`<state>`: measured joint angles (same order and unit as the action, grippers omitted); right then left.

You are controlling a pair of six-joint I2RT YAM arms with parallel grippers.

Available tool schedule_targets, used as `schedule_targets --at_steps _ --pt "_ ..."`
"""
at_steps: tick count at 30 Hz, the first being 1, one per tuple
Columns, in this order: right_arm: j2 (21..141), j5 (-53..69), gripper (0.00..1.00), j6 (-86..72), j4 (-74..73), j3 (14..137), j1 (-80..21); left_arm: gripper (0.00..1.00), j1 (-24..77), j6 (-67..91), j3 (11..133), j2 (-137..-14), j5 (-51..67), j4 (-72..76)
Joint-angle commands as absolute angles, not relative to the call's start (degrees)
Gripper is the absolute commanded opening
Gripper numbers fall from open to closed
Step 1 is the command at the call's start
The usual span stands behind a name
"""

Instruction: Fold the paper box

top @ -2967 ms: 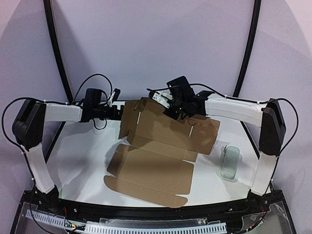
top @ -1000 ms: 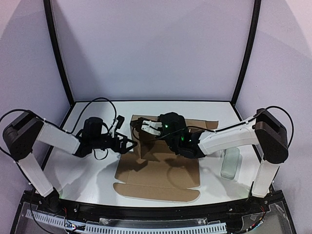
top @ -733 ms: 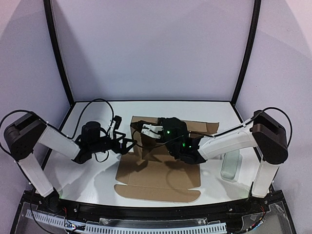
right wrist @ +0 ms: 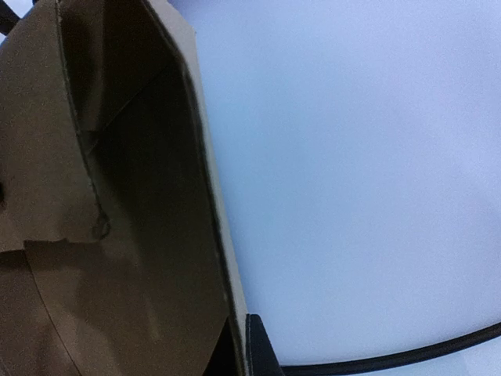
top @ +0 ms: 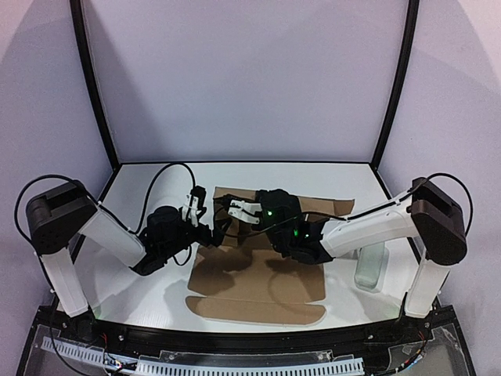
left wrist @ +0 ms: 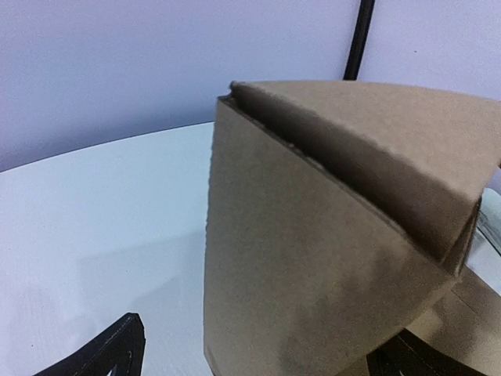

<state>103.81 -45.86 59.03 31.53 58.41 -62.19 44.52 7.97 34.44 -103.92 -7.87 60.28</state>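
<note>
paper box [top: 258,286]: wall raised, 6 o'clock flap flat on desk [top: 329,176] | left jaws: apart, straddling wall from 9 o'clock, bracing | right jaws: closure cannot tell, propping fold

No text, label, brand, number or sign is showing legibly in any view. The paper box [top: 258,286] is presenting only plain brown cardboard, unprinted, in every view.

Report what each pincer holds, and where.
Right pincer appears to pinch the paper box by its raised wall's edge. Left pincer is open, straddling the folded corner, gripping nothing.
</note>
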Motion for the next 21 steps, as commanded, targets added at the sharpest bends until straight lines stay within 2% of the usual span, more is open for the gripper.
schedule_targets --at_steps 1,6,12,21 --pt "105.5 -40.8 0.00 54.7 15.7 56.4 -63.5 0.99 43.8 9.0 37.7 -104.6 -16.3 64.1" --pt "105.1 -40.7 0.00 53.0 13.7 57.0 -63.5 0.97 43.8 11.7 37.6 -105.4 -17.9 66.6" --pt "105.1 -40.1 0.00 51.5 10.7 58.4 -63.5 0.88 43.7 12.9 38.1 -106.8 -18.1 70.4" --pt "106.1 -40.8 0.00 45.7 6.2 62.3 -63.4 0.98 43.8 14.2 40.2 -109.6 -16.8 73.8"
